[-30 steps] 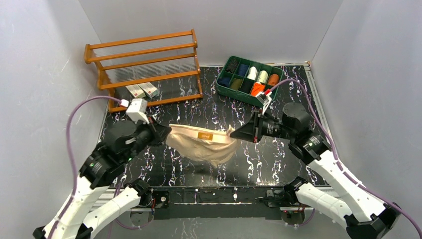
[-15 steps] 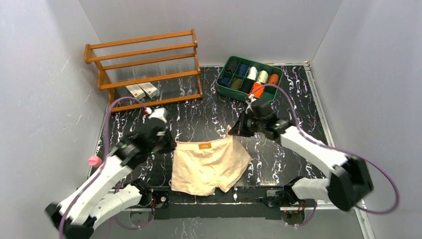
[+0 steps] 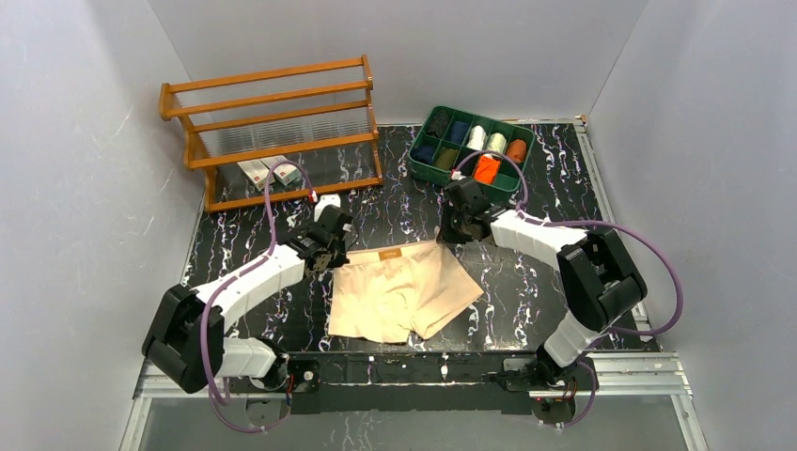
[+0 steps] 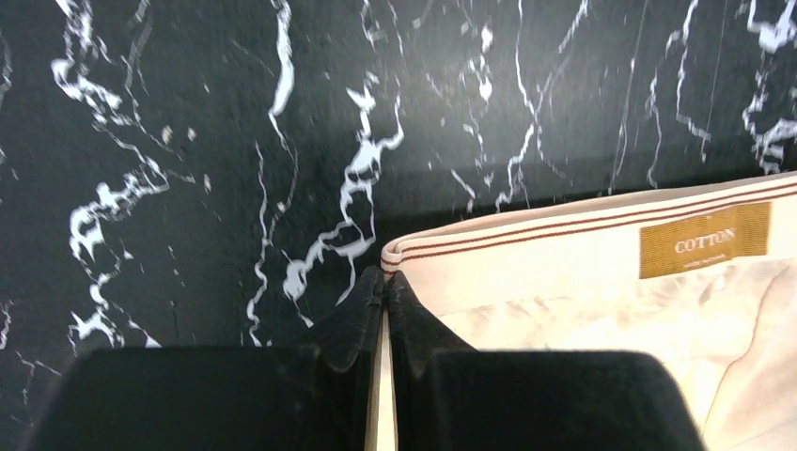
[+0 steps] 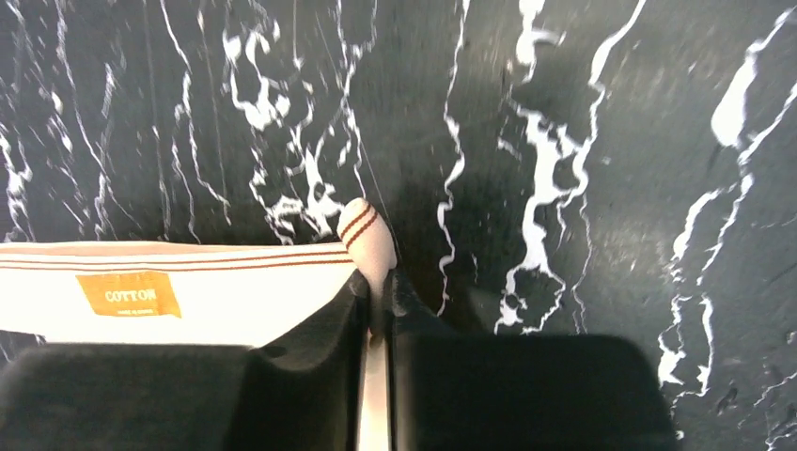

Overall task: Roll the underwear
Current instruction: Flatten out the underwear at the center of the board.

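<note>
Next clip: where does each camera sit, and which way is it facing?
Top external: fixed above and behind the bases, looking down on the marble table; left arm and right arm show.
Left wrist: on the left arm, looking down past the left gripper at the beige underwear.
Right wrist: likewise past the right gripper, opposite waistband corner.
Shared: both wrist views catch the COTTON label.

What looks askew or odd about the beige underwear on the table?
The underwear lies mostly flat, but its waistband corner at the right tool is bunched into a small raised nub. Nothing else stands out.
</note>
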Motion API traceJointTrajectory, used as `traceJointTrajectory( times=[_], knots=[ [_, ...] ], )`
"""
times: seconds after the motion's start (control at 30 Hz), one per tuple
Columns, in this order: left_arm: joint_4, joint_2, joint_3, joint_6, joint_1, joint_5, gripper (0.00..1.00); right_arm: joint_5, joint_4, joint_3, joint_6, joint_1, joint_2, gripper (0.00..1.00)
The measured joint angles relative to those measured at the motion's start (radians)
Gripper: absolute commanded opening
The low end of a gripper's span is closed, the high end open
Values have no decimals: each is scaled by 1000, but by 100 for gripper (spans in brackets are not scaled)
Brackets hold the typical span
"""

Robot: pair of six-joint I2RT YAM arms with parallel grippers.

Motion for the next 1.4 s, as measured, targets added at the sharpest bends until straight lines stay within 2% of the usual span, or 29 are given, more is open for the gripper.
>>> traceJointTrajectory(
  times=[0.07,0.1,0.17,0.23,0.33,0.43,0.53,0.63,0.77,0.9,1.03,1.2,1.4],
  knots=[
    [21,10,8,24,30,-2,41,27,2,32,-30,-5,11,64],
    [25,19,15,34,49,-1,51,42,-2,53,-42,-8,22,69],
    [26,47,36,49,86,-2,60,75,-24,112,-77,-16,60,81],
    [18,76,58,51,115,-6,65,98,-53,163,-106,-25,85,82],
    [-3,76,66,50,134,-5,66,92,-88,188,-154,-36,73,72],
    [-26,35,66,42,136,36,66,-7,-108,162,-180,-46,18,59],
    [5,-45,46,31,136,170,66,-176,-94,64,-174,-46,-76,51],
    [98,-129,-23,3,135,359,65,-326,-64,-56,-148,-45,-132,48],
    [185,-139,-126,-42,129,520,65,-398,-53,-185,-111,-40,-129,43],
    [200,-114,-224,-87,127,548,65,-326,-76,-207,-73,-40,-96,43],
    [200,-79,-256,-117,127,514,65,-259,-77,-205,-36,-38,-98,45],
    [226,-44,-237,-127,124,437,65,-164,-79,-221,-18,-34,-132,46],
    [238,78,-139,-92,125,383,64,-170,-78,-281,12,-35,-202,54]
  ],
)
